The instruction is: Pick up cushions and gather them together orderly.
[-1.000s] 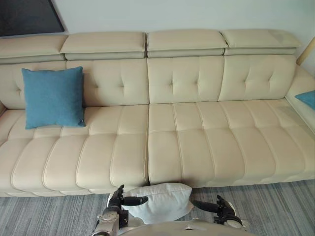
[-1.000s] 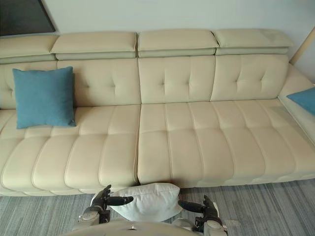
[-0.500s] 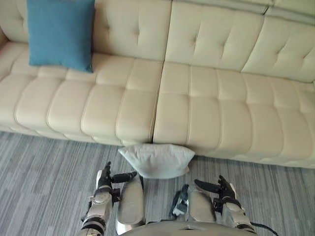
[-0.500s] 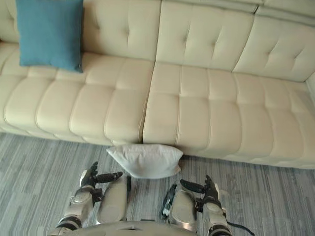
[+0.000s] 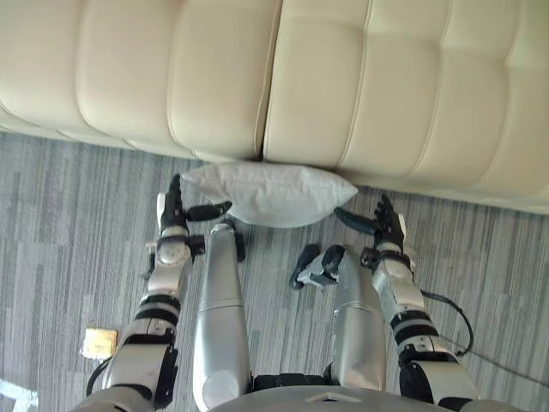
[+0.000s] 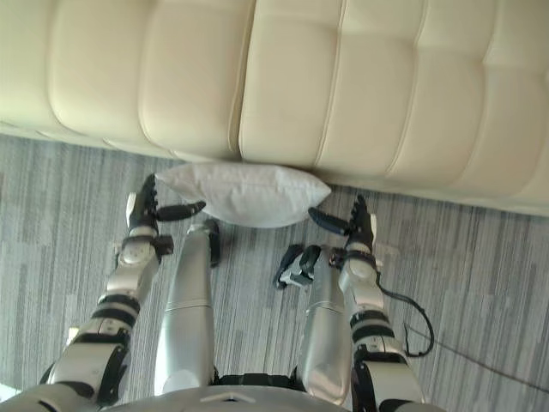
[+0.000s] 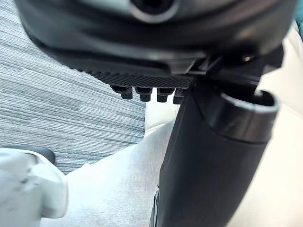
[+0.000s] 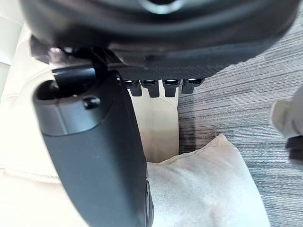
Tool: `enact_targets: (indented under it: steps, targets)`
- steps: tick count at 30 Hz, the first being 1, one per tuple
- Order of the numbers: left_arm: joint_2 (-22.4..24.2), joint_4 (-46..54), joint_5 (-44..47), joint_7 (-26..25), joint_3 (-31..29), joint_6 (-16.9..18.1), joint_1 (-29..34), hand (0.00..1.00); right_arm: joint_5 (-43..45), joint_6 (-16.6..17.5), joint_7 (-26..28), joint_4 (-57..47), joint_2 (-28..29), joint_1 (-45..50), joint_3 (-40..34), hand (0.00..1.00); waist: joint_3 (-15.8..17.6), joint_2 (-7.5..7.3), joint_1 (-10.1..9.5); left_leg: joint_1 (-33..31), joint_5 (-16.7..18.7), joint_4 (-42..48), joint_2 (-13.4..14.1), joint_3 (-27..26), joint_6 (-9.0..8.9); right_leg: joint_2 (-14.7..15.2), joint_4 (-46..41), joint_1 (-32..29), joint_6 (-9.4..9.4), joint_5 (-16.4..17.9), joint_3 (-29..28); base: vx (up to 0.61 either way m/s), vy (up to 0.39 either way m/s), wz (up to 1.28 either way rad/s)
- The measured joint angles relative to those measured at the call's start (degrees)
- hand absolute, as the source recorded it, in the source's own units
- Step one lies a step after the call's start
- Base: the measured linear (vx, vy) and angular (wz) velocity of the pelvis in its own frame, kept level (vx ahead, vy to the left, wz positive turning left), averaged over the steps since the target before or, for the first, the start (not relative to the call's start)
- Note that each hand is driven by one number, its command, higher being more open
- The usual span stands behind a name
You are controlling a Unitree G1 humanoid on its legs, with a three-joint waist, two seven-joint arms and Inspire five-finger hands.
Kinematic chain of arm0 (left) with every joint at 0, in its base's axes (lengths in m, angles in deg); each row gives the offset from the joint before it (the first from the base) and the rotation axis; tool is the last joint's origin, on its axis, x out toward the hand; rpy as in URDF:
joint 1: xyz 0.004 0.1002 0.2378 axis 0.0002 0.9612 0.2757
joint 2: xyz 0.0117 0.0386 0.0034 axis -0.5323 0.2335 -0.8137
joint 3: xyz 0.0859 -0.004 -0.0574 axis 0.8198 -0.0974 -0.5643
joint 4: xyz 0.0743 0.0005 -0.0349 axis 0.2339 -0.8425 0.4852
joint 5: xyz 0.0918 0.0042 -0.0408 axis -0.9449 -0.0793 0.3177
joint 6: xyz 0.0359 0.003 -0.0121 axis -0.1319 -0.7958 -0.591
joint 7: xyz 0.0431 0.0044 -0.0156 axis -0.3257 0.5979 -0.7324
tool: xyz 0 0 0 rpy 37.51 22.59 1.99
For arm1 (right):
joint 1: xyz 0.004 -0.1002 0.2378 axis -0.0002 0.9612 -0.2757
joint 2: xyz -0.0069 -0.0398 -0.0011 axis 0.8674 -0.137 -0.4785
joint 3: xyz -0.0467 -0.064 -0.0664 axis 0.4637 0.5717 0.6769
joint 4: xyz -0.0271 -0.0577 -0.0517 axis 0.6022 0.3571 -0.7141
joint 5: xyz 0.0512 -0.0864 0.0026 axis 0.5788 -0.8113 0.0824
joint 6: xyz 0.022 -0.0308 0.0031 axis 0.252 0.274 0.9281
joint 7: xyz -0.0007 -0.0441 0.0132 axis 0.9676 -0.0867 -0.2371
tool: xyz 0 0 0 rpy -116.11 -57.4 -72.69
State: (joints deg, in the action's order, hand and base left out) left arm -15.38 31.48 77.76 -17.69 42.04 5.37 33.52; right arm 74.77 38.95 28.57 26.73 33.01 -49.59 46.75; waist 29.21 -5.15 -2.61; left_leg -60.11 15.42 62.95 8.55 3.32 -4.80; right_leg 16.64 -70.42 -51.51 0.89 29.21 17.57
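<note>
Left eye view took in, nearest me, a small yellowish tag (image 5: 99,342) lying on the grey striped carpet (image 5: 60,197). Further out, the left hand (image 5: 174,216) and the right hand (image 5: 385,230) hovered low on either side of a white cushion (image 5: 270,193). Both were spread wide, fingers straight, thumbs pointing inward at its ends and gripping nothing. That cushion lay on the carpet, its far edge against the front of the cream sofa (image 5: 343,77) beyond.
</note>
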Motion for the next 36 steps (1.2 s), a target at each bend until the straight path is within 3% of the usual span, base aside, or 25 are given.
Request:
enact_targets:
  steps: [1, 3, 9, 10, 11, 18, 28, 31, 36]
  targets:
    - [0.00, 0.03, 0.00, -0.01, 0.00, 0.00, -0.04, 1.00, 0.00, 0.00, 0.00, -0.08, 0.00, -0.02, 0.00, 1.00, 0.01, 0.00, 0.00, -0.04, 0.00, 0.02, 0.00, 0.00, 0.01, 0.00, -0.03, -0.04, 0.00, 0.00, 0.00, -0.02, -0.015, -0.07]
    - [0.36, 2.15, 0.03, -0.67, 0.06, 0.00, -4.24, 1.00, 0.03, 0.04, -1.03, -2.65, 1.12, -4.00, 0.25, 1.00, 0.42, -0.11, 0.18, -5.80, -0.60, 1.43, 0.16, 0.49, -0.42, 0.01, -1.98, -5.93, 0.17, -0.09, -0.09, -0.02, -0.025, -0.04]
    - [1.77, 3.54, 1.12, -3.08, 0.06, 0.29, -9.00, 1.00, 0.01, 0.21, -2.80, -4.82, 3.87, -9.15, 2.92, 1.00, 0.50, -0.09, 0.08, -11.36, -2.12, 1.28, -0.32, 1.20, -0.89, 0.29, -3.14, -11.57, 0.22, -0.12, 0.22, -0.02, -0.018, 0.05]
    - [2.07, 3.55, 1.12, -3.25, 0.08, 0.31, -9.53, 0.00, -0.01, 0.21, -3.03, -4.92, 4.22, -9.61, 2.99, 1.00, 0.50, -0.09, 0.10, -11.86, -2.33, 1.20, -0.58, 1.32, -0.92, 0.43, -3.25, -12.04, 0.22, -0.12, 0.34, -0.05, -0.020, 0.14]
    - [2.90, 3.58, 1.12, -3.78, 0.13, 0.31, -10.90, 0.00, -0.02, 0.21, -3.76, -4.96, 4.85, -10.76, 3.92, 0.00, 0.50, -0.09, 0.09, -12.92, -2.79, 1.02, -0.94, 1.71, -1.16, 0.72, -3.53, -13.00, 0.22, -0.12, 0.66, -0.04, -0.016, 0.18]
    - [6.08, 4.95, 1.52, -5.85, 1.03, 0.30, -15.38, 0.00, 0.02, 0.20, -7.11, -5.01, 5.35, -13.75, 4.58, 0.00, 0.50, -0.09, 0.38, -15.75, -5.60, -1.46, -2.44, 2.17, -1.57, 1.83, -3.42, -16.20, 1.27, -0.87, 1.31, -0.05, -0.010, 0.12]
    - [6.70, 7.08, 5.01, -9.07, 3.31, -0.17, -15.51, 0.00, 1.19, -0.11, -7.20, -5.17, 1.64, -15.24, 8.49, 0.00, 0.49, -0.09, 0.41, -14.97, -8.15, -4.68, -2.56, 2.86, -2.56, 1.63, -1.89, -15.91, 2.95, -2.00, 2.59, -0.01, -0.014, 0.03]
    - [7.24, 10.25, 5.64, -9.73, 3.29, -0.19, -13.91, 0.00, 1.21, -0.10, -7.18, -7.84, 1.63, -12.65, 9.05, 0.00, 0.46, -0.08, 0.26, -12.68, -8.44, -5.81, -2.48, 3.06, -2.79, 1.33, -0.85, -13.57, 3.09, -2.13, 3.03, 0.01, -0.002, 0.01]
    - [10.06, 19.85, 7.43, -9.58, 7.08, 0.66, -4.86, 0.00, 1.19, 2.35, -6.72, -17.46, 1.97, -1.29, 9.13, 0.00, -0.76, 0.33, -0.06, -0.55, -9.75, -14.16, -2.03, 2.31, -2.49, -0.09, 7.78, -1.76, 2.40, -4.26, 4.50, 0.06, 0.011, 0.02]
